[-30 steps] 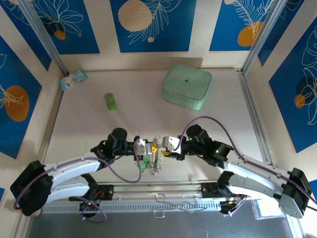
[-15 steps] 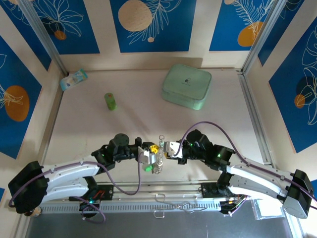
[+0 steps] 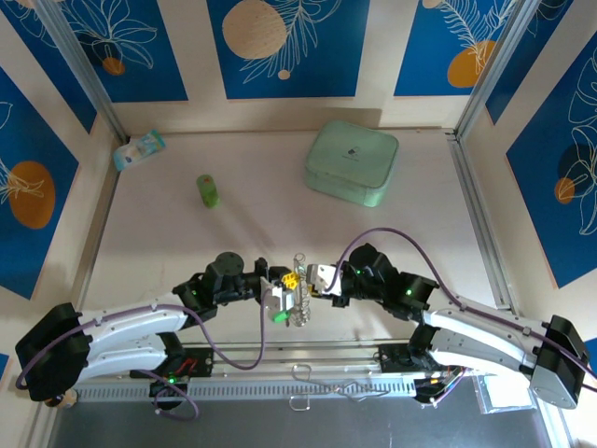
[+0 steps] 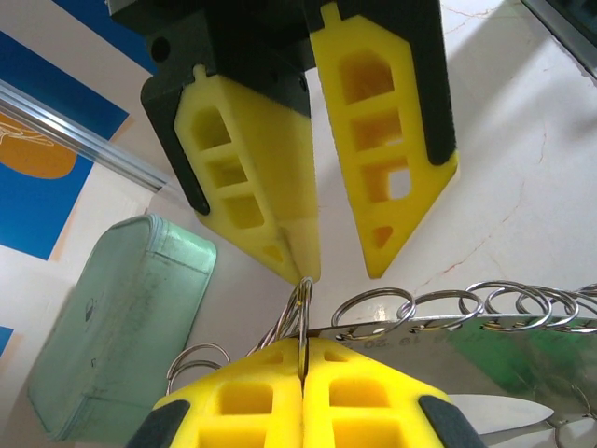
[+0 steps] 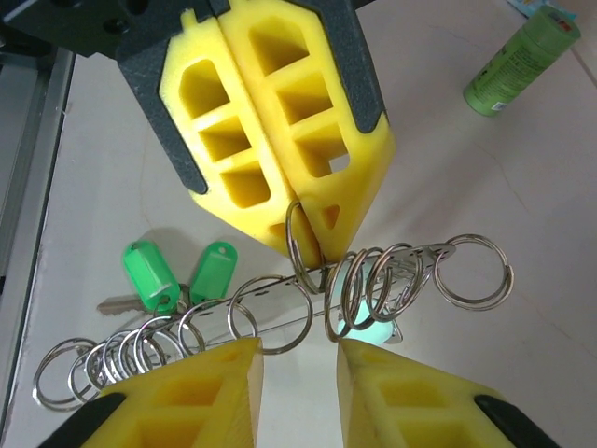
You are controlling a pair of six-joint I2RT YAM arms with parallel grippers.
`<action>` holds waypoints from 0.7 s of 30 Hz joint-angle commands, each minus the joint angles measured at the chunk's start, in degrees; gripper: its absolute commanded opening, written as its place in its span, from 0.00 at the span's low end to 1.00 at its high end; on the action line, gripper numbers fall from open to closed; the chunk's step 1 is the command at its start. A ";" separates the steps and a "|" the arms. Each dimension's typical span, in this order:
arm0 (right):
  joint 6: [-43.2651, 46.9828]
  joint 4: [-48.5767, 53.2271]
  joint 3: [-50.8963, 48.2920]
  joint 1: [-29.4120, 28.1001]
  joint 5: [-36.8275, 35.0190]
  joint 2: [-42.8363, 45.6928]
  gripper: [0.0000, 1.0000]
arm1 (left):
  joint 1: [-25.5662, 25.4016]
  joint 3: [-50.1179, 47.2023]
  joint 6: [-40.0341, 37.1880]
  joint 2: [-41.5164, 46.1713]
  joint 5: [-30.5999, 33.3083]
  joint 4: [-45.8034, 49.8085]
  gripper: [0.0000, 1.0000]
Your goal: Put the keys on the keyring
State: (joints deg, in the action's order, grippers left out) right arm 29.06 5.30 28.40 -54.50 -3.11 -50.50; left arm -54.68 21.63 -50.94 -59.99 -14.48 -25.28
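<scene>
The keyring [image 5: 271, 291] is a long thin silver loop strung with several split rings, hanging between the two grippers well above the table [image 3: 280, 224]. My left gripper [image 4: 303, 350] is shut on one split ring of it, also seen from the right wrist [image 5: 312, 247] and from above [image 3: 292, 283]. My right gripper [image 5: 297, 350] is open, its fingers either side of the loop without touching it. Two keys with green plastic heads [image 5: 149, 273] [image 5: 213, 269] hang at the loop's left end. A mint head [image 5: 368, 329] shows behind the rings.
The mint-green rounded case [image 3: 352, 161] lies at the back right. An upright green cylinder [image 3: 208, 190] stands at the back left, with a small pale blue packet [image 3: 138, 149] in the far left corner. A metal rail [image 3: 308, 364] runs along the near edge.
The left gripper has carried the keyring a little to the right and turned it. The right gripper has closed in on the loop, fingers still apart.
</scene>
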 commanded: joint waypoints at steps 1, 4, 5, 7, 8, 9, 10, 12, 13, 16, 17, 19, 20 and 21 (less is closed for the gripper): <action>-0.86 -4.62 -0.13 0.49 -1.52 -1.41 0.29 | -0.70 -0.23 -0.26 1.02 -0.96 -1.90 0.00; -0.41 -5.76 0.39 1.20 -2.23 -2.41 0.28 | -0.70 -0.10 -0.04 1.19 -1.25 -1.29 0.00; -0.36 -6.30 0.44 1.60 -2.08 -2.50 0.28 | -0.78 -0.09 -0.12 1.27 -1.25 -0.97 0.00; -0.52 -7.10 0.54 2.34 -1.46 -2.28 0.27 | -0.78 -0.01 -0.28 1.42 -1.25 -0.43 0.00; -0.49 -7.46 0.60 2.78 -1.14 -2.16 0.26 | -0.78 0.06 -0.35 1.49 -1.25 -0.09 0.00; -0.47 -7.77 0.62 3.16 -0.94 -2.07 0.25 | -0.78 0.06 -0.39 1.54 -1.25 0.20 0.00; -0.45 -7.93 0.75 3.51 -0.62 -1.91 0.25 | -0.87 0.17 -0.43 1.59 -1.25 0.43 0.00; -0.73 -8.01 0.90 4.44 0.82 -1.71 0.25 | -0.92 0.32 -0.65 1.54 -1.16 0.97 0.00; -0.85 -8.13 0.99 4.72 1.28 -1.71 0.25 | -0.96 0.34 -0.67 1.54 -1.16 1.10 0.00; -0.85 -8.95 1.21 5.42 2.03 -2.53 0.25 | -0.96 0.43 -0.38 1.30 -1.55 1.02 0.00; -0.89 -9.24 1.24 5.54 2.37 -3.03 0.24 | -0.96 0.47 -0.01 1.15 -1.67 0.93 0.00; -1.12 -9.93 1.41 5.81 3.09 -4.15 0.25 | -0.96 0.67 1.05 0.76 -1.91 0.98 0.00; -1.16 -10.24 1.61 5.87 3.40 -4.94 0.25 | -0.96 0.78 2.15 0.58 -1.78 0.74 0.00; -1.22 -10.67 1.89 5.97 3.89 -5.66 0.25 | -1.00 0.70 3.30 0.32 -1.57 0.15 0.00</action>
State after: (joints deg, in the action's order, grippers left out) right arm 28.62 -3.18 28.60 -48.90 -1.83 -54.74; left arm -55.00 21.63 -50.04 -59.66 -14.57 -24.47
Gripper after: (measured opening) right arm 0.249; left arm 0.056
